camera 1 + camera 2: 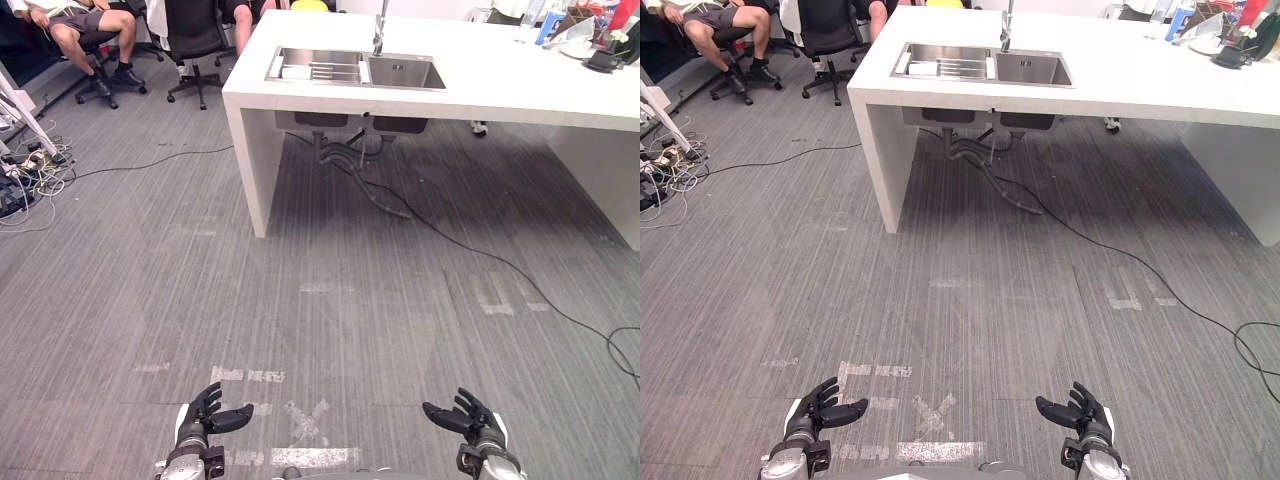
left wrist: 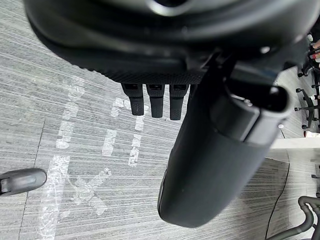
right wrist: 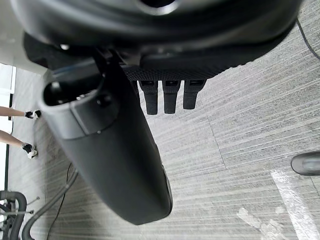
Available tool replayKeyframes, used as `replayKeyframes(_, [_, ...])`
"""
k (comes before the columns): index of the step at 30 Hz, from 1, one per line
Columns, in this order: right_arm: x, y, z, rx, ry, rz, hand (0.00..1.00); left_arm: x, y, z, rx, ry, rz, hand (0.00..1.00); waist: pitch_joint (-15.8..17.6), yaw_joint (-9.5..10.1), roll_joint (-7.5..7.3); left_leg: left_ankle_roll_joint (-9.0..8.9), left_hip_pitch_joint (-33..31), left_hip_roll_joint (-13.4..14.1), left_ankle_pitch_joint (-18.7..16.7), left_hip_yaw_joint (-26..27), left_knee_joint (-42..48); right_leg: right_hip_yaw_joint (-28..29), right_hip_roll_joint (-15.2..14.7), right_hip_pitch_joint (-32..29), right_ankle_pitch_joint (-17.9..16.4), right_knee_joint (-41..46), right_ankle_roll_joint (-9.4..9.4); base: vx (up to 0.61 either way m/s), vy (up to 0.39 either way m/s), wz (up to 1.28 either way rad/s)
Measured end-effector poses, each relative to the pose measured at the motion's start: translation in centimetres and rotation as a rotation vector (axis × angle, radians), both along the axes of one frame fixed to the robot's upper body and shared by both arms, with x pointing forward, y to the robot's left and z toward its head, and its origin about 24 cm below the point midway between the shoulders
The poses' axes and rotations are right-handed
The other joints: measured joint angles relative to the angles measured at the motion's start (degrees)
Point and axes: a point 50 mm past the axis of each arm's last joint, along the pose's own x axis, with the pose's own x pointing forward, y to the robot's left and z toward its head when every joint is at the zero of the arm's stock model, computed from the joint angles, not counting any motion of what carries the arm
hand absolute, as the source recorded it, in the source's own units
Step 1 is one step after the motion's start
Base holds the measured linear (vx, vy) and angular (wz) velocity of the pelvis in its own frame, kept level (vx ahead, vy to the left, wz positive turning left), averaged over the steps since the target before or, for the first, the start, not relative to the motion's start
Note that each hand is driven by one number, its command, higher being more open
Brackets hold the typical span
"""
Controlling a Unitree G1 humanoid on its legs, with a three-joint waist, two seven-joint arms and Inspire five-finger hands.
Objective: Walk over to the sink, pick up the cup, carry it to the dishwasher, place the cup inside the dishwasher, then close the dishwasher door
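A steel double sink point(image 1: 400, 73) with a tall tap point(image 1: 380, 28) is set into a white counter point(image 1: 500, 95) far ahead across the grey floor. Its left basin holds a rack point(image 1: 333, 71) with something pale beside it; I cannot make out a cup. Low in the head views, my left hand point(image 1: 200, 420) and right hand point(image 1: 470, 420) hang over the floor with relaxed fingers, holding nothing. The left wrist view shows straight fingers point(image 2: 156, 102) above bare floor. In the right wrist view the fingers point(image 3: 167, 97) look the same.
A person sits on an office chair point(image 1: 95, 45) at the far left, beside another black chair point(image 1: 195, 40). Cables point(image 1: 30, 170) pile at the left. A black cable point(image 1: 480, 255) runs from under the sink to the right. Clutter point(image 1: 590, 35) covers the counter's right end.
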Motion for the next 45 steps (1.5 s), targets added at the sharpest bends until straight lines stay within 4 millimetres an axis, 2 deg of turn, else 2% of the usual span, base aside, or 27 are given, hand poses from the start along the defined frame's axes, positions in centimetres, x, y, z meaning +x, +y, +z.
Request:
replayKeyframes(7, [-0.1, -1.4, 0.4, -0.035, 0.0, -0.015, 0.9, -0.5, 0.1, -0.2, 0.001, 0.021, 0.004, 0.9, 0.0, -0.01, 0.01, -0.25, 0.0, 0.0, -0.2, 0.3, 0.2, 0.1, 0.0, 0.0, 0.0, 0.1, -0.01, -0.02, -0.009, -0.01])
replayKeyframes(16, [0.0, -1.5, 0.5, -0.037, -0.002, -0.013, 0.9, -0.9, 0.1, -0.4, 0.003, 0.038, -0.001, 0.9, 0.1, -0.04, 0.21, 0.12, 0.0, 0.0, 0.1, 0.8, -0.1, 0.1, 0.0, -0.1, 0.0, -0.1, 0.0, 0.0, 0.0, 0.0])
replayKeyframes(20, [0.6, -1.4, 0.6, -0.037, -0.015, -0.007, 0.9, -1.0, -0.3, -0.6, -0.008, 0.045, 0.003, 0.9, 0.4, -0.06, 0.56, -0.06, 0.1, 0.1, -0.1, 2.3, -0.1, 0.9, 0.0, -0.4, 0.0, -0.1, 0.01, 0.0, -0.007, -0.09])
replayKeyframes(21, [0.9, -1.4, 0.7, -0.037, -0.02, -0.006, 0.9, -1.1, -0.4, -0.7, -0.012, 0.05, 0.004, 0.9, 0.4, -0.07, 0.61, -0.58, 0.0, 0.1, -0.5, 2.5, 0.0, 1.2, 0.0, -0.6, 0.0, 0.0, 0.01, -0.01, -0.001, -0.1])
replayKeyframes(24, [1.6, -1.4, 0.9, -0.04, -0.037, -0.003, 0.9, -0.9, -0.6, -0.7, -0.018, 0.046, 0.007, 0.9, 1.2, -0.09, 0.63, -0.06, -1.2, 0.2, -1.8, 3.2, 1.8, 1.5, -0.1, -1.6, -0.6, 0.9, 0.22, -0.02, 0.002, -0.09])
replayKeyframes(26, [2.0, -1.6, 1.2, -0.052, -0.046, -0.004, 0.9, -0.8, -1.1, -0.8, -0.039, 0.042, 0.014, 0.9, 1.9, 0.01, 0.43, 1.31, -3.8, 0.3, -5.5, 5.9, 6.7, 0.2, -2.5, -5.8, -5.1, 8.0, 1.57, 0.0, 0.018, -0.05])
replayKeyframes(28, [1.8, -1.9, 1.2, -0.06, -0.035, -0.006, 0.9, -1.0, -1.7, -1.1, -0.054, 0.05, 0.012, 0.9, 2.7, -0.03, -0.08, 1.7, -4.3, -0.4, -8.6, 7.4, 10.5, -0.8, -5.5, -7.6, -8.9, 14.3, 3.48, 0.09, 0.058, -0.01])
replayKeyframes(29, [1.6, -2.1, 1.2, -0.063, -0.027, -0.006, 0.9, -1.3, -2.0, -1.2, -0.06, 0.061, 0.003, 0.9, 2.9, -0.21, 0.04, 2.39, -4.2, -0.9, -10.4, 7.3, 11.9, -1.2, -7.0, -8.6, -9.9, 19.1, 4.04, 0.13, 0.079, -0.09])
replayKeyframes(30, [1.7, -2.1, 1.2, -0.064, -0.024, 0.001, 0.9, -1.4, -2.1, -1.3, -0.062, 0.064, 0.008, 0.9, 3.0, -0.05, 0.06, 2.64, -3.9, -1.0, -10.8, 7.3, 11.9, -1.3, -7.6, -10.1, -10.0, 22.8, 4.1, 0.17, 0.082, -0.05])
replayKeyframes(31, [1.9, -1.7, 1.1, -0.06, -0.02, 0.029, 0.9, -1.2, -1.8, -1.1, -0.056, 0.056, 0.024, 0.9, 3.8, -0.4, 0.76, 3.01, -2.5, -0.9, -11.6, 6.9, 11.7, -2.9, -9.2, -15.4, -9.7, 33.8, 4.49, 0.16, 0.061, 0.02])
replayKeyframes(33, [1.9, -1.2, 0.7, -0.045, 0.004, 0.055, 0.9, -0.8, -1.3, -0.9, -0.046, 0.042, 0.049, 0.9, 5.1, -0.77, 1.05, 3.05, -0.4, 0.3, -12.7, 6.5, 11.9, -5.2, -9.4, -18.4, -11.5, 34.9, 2.24, 0.3, 0.041, 0.09])
replayKeyframes(36, [2.2, -1.0, 0.7, -0.045, 0.008, 0.073, 0.9, -0.2, -0.9, -0.6, -0.04, 0.02, 0.073, 0.9, 6.5, -2.05, 2.53, 1.09, 2.0, 3.1, -13.2, 5.3, 11.6, -8.4, -7.1, -23.0, -10.5, 27.4, 1.49, 0.38, -0.029, 0.22])
replayKeyframes(37, [2.5, -1.1, 0.8, -0.049, 0.0, 0.075, 0.9, 0.4, -0.8, -0.4, -0.039, 0.006, 0.073, 0.9, 7.4, -2.51, 2.94, 0.27, 3.1, 3.9, -13.3, 4.8, 11.1, -8.4, -5.9, -24.1, -8.5, 23.4, 1.55, 0.46, -0.083, 0.35])
replayKeyframes(38, [2.7, -1.3, 1.0, -0.057, -0.005, 0.077, 0.9, 0.9, -0.7, -0.2, -0.038, -0.008, 0.074, 0.9, 7.6, -3.22, 2.9, -1.01, 4.5, 4.1, -13.7, 3.8, 9.8, -7.5, -4.7, -25.4, -4.6, 17.7, 1.53, 0.6, -0.145, 0.46])
replayKeyframes(39, [2.4, -1.7, 1.1, -0.069, 0.0, 0.075, 0.9, 1.2, -0.6, -0.1, -0.033, -0.018, 0.071, 0.9, 7.5, -3.41, 2.32, -2.85, 6.8, 3.6, -14.9, 3.0, 8.8, -5.1, -4.4, -26.5, -0.6, 14.7, 0.63, 0.53, -0.165, 0.46])
replayKeyframes(40, [2.2, -1.9, 1.1, -0.074, 0.006, 0.073, 0.9, 1.2, -0.5, -0.1, -0.032, -0.018, 0.072, 0.9, 7.4, -3.52, 1.71, -3.91, 8.1, 3.3, -15.6, 2.5, 8.7, -3.8, -4.4, -26.8, 2.0, 15.2, -0.85, 0.57, -0.226, 0.51])
replayKeyframes(41, [1.7, -2.5, 1.1, -0.088, 0.019, 0.071, 0.9, 1.2, -0.8, -0.2, -0.039, -0.016, 0.073, 0.9, 7.3, -4.08, 1.78, -5.8, 9.8, 3.8, -16.9, 1.3, 10.0, -2.5, -4.9, -27.2, 4.1, 20.6, -4.0, 0.56, -0.278, 0.41])
replayKeyframes(42, [1.7, -2.8, 1.2, -0.098, 0.021, 0.071, 0.9, 1.3, -1.2, -0.2, -0.049, -0.022, 0.073, 0.9, 7.0, -4.45, 2.93, -6.84, 7.7, 5.7, -17.5, 1.0, 15.8, -3.3, -4.7, -27.6, -0.1, 24.1, -4.35, 0.55, -0.301, 0.38])
replayKeyframes(43, [1.9, -2.8, 1.4, -0.099, 0.014, 0.073, 0.9, 1.4, -1.3, -0.2, -0.053, -0.025, 0.073, 0.9, 7.2, -4.64, 3.31, -7.47, 5.8, 6.6, -17.6, 0.8, 20.9, -3.9, -4.4, -26.7, -1.8, 24.3, -4.07, 0.54, -0.321, 0.28])
replayKeyframes(44, [2.1, -2.8, 1.4, -0.097, 0.009, 0.072, 0.9, 1.8, -1.6, -0.1, -0.062, -0.036, 0.072, 0.9, 7.6, -4.82, 3.89, -10.37, 0.9, 9.9, -15.6, 0.9, 33.9, -5.1, -3.6, -23.7, -3.4, 23.6, -5.35, 0.54, -0.316, 0.25])
replayKeyframes(45, [1.9, -2.8, 1.3, -0.095, 0.014, 0.071, 0.9, 1.9, -2.0, -0.1, -0.073, -0.046, 0.073, 0.9, 7.8, -4.54, 4.12, -12.41, -3.1, 13.7, -14.1, 1.3, 46.9, -5.7, -2.1, -19.5, -4.8, 21.9, -6.16, 0.55, -0.303, 0.13])
